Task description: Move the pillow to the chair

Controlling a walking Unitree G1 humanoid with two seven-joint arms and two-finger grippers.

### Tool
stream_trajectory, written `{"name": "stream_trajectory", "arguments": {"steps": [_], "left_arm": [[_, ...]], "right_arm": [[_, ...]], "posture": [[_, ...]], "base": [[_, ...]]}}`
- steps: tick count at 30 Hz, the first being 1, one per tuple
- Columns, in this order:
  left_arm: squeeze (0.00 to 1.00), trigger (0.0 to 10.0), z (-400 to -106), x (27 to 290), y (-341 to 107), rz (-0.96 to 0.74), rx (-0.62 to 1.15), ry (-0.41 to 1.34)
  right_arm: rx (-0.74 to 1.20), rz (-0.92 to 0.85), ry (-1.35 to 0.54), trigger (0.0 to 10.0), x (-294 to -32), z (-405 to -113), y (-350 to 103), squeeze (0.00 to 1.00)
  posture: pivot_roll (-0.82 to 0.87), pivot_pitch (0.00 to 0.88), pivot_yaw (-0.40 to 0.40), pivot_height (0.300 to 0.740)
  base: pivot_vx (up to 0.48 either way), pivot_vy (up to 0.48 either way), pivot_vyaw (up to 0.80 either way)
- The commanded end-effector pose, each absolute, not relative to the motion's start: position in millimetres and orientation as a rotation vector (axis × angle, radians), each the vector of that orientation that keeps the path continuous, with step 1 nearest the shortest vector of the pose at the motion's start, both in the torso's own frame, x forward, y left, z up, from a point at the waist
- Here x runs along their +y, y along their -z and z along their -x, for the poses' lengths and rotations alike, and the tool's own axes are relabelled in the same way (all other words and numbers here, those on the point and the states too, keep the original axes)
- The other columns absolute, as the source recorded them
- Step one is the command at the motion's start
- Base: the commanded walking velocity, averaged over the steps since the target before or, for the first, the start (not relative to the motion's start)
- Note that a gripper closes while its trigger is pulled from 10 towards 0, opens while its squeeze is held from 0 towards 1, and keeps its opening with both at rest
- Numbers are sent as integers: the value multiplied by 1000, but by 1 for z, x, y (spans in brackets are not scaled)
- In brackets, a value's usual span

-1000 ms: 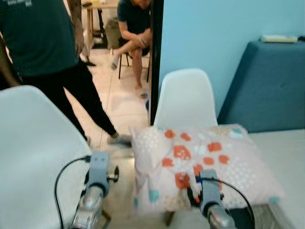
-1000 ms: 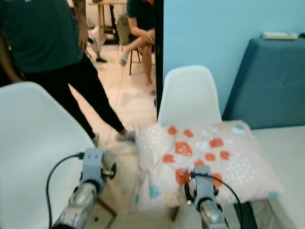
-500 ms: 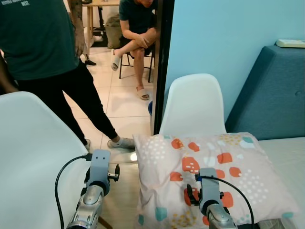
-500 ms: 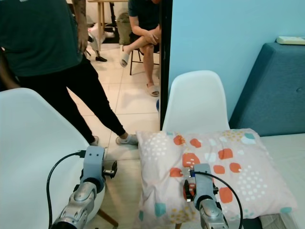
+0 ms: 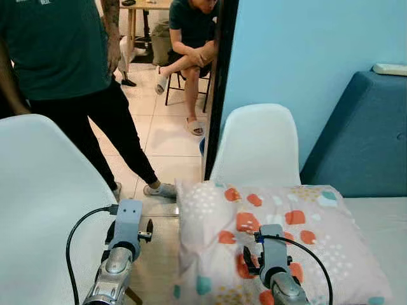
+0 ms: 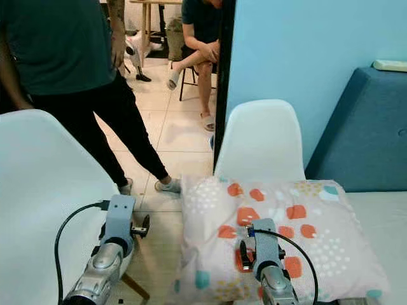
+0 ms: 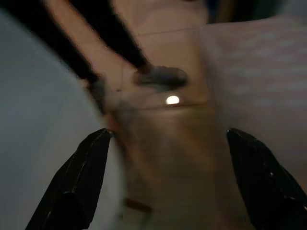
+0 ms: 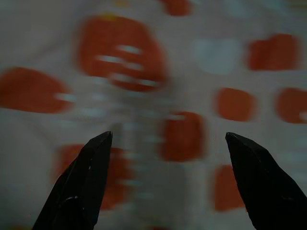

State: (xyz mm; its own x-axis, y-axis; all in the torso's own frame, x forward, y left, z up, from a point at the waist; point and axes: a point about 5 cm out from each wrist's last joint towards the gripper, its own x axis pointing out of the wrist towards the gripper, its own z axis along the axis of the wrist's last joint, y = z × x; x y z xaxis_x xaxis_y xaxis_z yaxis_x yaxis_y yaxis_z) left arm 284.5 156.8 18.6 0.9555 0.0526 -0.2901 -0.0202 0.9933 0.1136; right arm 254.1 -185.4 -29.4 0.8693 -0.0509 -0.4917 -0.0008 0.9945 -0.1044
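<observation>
The pillow is cream with orange patches and lies flat just in front of the small white chair's back. What bears it is hidden beneath it. My right wrist hangs over the pillow's near half. In the right wrist view the right gripper is open, with blurred patterned fabric between and beyond its fingers. My left wrist is left of the pillow, above the tiled floor. The left gripper is open with nothing in it, and the pillow's edge is off to one side.
A big white chair back fills the near left. A person in dark clothes stands close behind it, and another person sits past the black door frame. A blue sofa and a white surface lie to the right.
The head view has shifted slightly and lost its blur. Both arms sit at about the same place in the picture, in the same pose; the pillow still lies by the small chair.
</observation>
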Motion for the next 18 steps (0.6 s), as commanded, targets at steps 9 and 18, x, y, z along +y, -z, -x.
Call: {"name": "stream_trajectory", "arguments": {"steps": [9,18], "left_arm": [[0,10000,-286,157,-20,-119,294,-32],[0,10000,-287,157,-18,-62,317,-50]], "right_arm": [[527,93,33,10000,-184,-253,31,0],[532,95,32,10000,-185,-252,32,0]], "posture": [[48,28,-8,740],[47,28,-7,740]], "base": [[0,-480,0],[0,-373,0]]}}
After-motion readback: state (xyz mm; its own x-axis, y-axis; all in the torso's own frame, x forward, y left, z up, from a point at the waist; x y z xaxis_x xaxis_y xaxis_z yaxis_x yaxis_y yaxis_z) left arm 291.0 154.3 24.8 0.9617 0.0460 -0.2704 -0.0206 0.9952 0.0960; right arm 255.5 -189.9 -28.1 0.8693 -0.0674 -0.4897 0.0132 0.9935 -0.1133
